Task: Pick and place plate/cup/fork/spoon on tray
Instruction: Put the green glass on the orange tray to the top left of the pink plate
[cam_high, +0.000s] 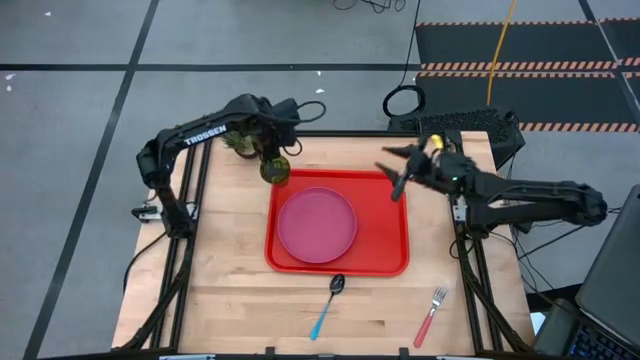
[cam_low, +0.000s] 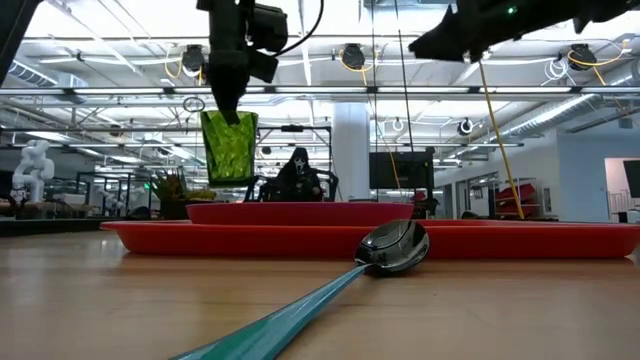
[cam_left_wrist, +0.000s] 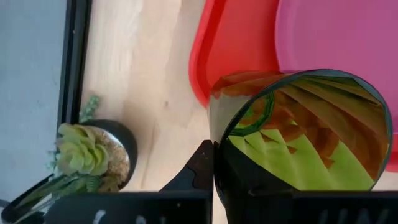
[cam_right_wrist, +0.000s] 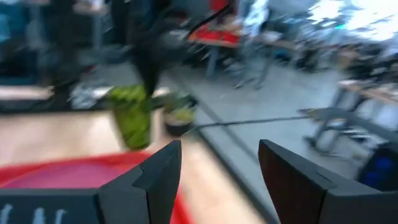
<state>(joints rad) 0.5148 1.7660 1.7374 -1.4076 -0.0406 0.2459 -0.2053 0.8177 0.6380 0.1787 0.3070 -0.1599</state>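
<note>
The left gripper (cam_high: 272, 150) is clamped on the rim of the green cup (cam_high: 275, 169) and holds it in the air, clear of the bench (cam_high: 230, 290), just past the far left corner of the red tray (cam_high: 385, 250); the low view shows the cup (cam_low: 229, 146) hanging above tray level. From the left wrist view the cup's open mouth (cam_left_wrist: 305, 134) faces the camera, with the tray corner (cam_left_wrist: 233, 50) and the pink plate (cam_left_wrist: 339, 37) beyond it. The plate (cam_high: 316, 224) lies flat in the tray's left half. A small potted succulent (cam_high: 240, 142) stands on the bench near the cup. The right gripper (cam_high: 398, 175) hovers over the tray's far right part, its fingers (cam_right_wrist: 158, 171) spread apart and holding nothing. The blue-handled spoon (cam_high: 328, 305) lies on the bench just in front of the tray, and the red-handled fork (cam_high: 430, 315) lies to its right, well apart.
</note>
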